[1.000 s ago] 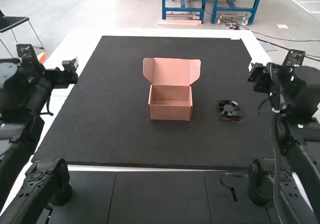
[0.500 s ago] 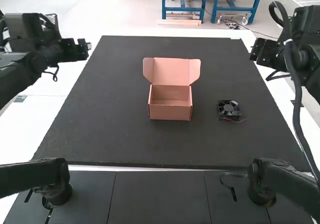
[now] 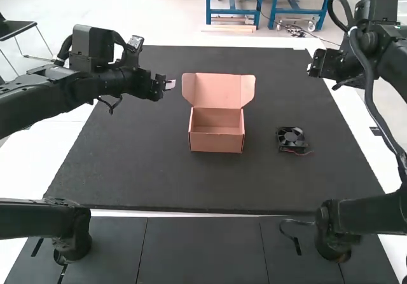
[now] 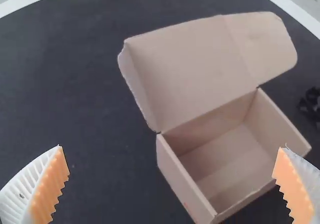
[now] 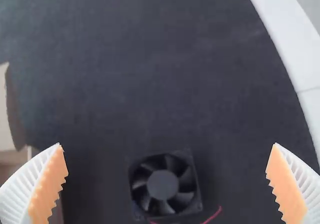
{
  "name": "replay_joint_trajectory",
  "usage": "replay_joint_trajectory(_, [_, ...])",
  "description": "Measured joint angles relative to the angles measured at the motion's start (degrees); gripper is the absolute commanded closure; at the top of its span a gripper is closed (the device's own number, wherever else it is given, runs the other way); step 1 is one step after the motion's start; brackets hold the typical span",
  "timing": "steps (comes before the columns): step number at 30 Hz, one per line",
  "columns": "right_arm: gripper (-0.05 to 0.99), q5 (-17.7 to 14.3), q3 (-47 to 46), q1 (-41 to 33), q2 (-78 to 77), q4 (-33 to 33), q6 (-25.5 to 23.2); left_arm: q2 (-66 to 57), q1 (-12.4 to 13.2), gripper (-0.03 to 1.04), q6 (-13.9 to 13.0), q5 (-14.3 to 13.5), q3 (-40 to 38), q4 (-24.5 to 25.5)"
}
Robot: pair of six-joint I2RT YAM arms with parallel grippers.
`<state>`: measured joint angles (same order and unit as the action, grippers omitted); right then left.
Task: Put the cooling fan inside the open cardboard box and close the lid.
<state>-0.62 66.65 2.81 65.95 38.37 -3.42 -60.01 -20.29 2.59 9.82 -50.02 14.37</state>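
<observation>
- I'm seeing the L gripper [image 3: 166, 83] hanging just beside the lid [image 3: 218, 90] of the cardboard box [image 3: 216, 131], fingers wide apart.
- L wrist cam is showing me the box's bare inside floor. High cam is giving just the inner back wall and a strip of the floor.
- R gripper [image 3: 313, 64] is hanging over the far right edge of the mat [image 3: 127, 157], fingers wide apart too.
- R wrist cam is showing the fan [image 5: 164, 185] w/ its blades and a red wire [image 5: 212, 215].
- Fan is lying flat on the mat, right of the box, not touching it.
- Lid is standing up open at the back.
</observation>
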Motion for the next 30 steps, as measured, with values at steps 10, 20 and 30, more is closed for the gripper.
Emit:
replay_joint_trajectory(10, [0.03,1.6,0.5,0.0,10.1,1.6,5.0,1.6,-0.1,0.05,0.0,-4.1,0.0,0.4])
replay_joint_trajectory(20, [0.03,2.3,-2.3,0.0,14.9,-3.0,6.6,1.9,-0.4,0.05,0.0,-4.4,0.0,1.8])
replay_joint_trajectory(30, [0.03,2.0,-4.3,0.3,20.8,-6.8,6.7,1.8,-4.7,0.05,0.0,-3.8,0.0,6.0])
